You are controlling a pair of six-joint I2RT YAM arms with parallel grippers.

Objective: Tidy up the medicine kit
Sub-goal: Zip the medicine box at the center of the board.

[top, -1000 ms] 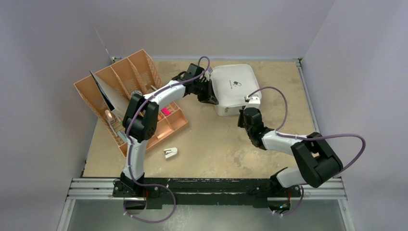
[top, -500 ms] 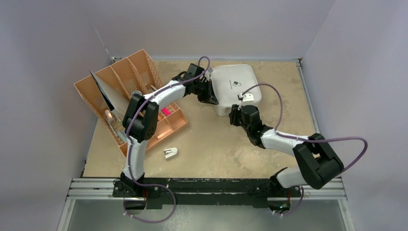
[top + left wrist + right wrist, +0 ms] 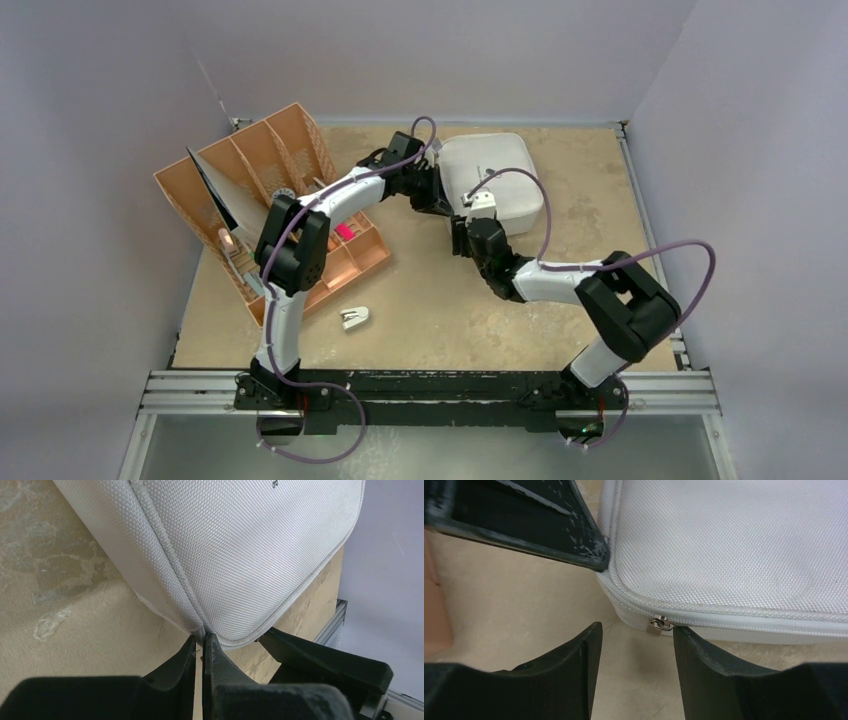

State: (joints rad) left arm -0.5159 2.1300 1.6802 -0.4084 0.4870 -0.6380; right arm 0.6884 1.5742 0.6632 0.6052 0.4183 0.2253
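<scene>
We count two grippers, both at the medicine kit. The left gripper [image 3: 201, 636] has its two black fingers pressed together, their tips against the raised seam at the kit's rounded near-left corner. Whether anything is pinched between them we cannot tell. The right gripper [image 3: 636, 630] holds its two matte black fingers apart with nothing between them. It sits low over the worktop just in front of that same corner, and one small metal zip slider [image 3: 660, 623] shows just beyond the gap. One scuffed finger of the left gripper crosses the top left of the right wrist view, beside the corner.

The medicine kit [image 3: 500, 175] is a single light grey hard-shell case, a rounded rectangle covered in fine woven fabric. A ribbed zip [image 3: 749, 617] runs round its side, and one small dark logo [image 3: 275, 484] marks the lid, which lies down on the base. The kit rests flat at the far middle of the worktop [image 3: 450, 300], a tan, mottled board.

Left of the kit sits one tan-orange plastic organizer [image 3: 265, 160] with lattice walls and several divided compartments, part of it upright and part flat. One bright pink item [image 3: 345, 232] lies in the flat part. In front of the kit and to its left, well apart from it, one small white object [image 3: 354, 318] rests on the bare worktop.
</scene>
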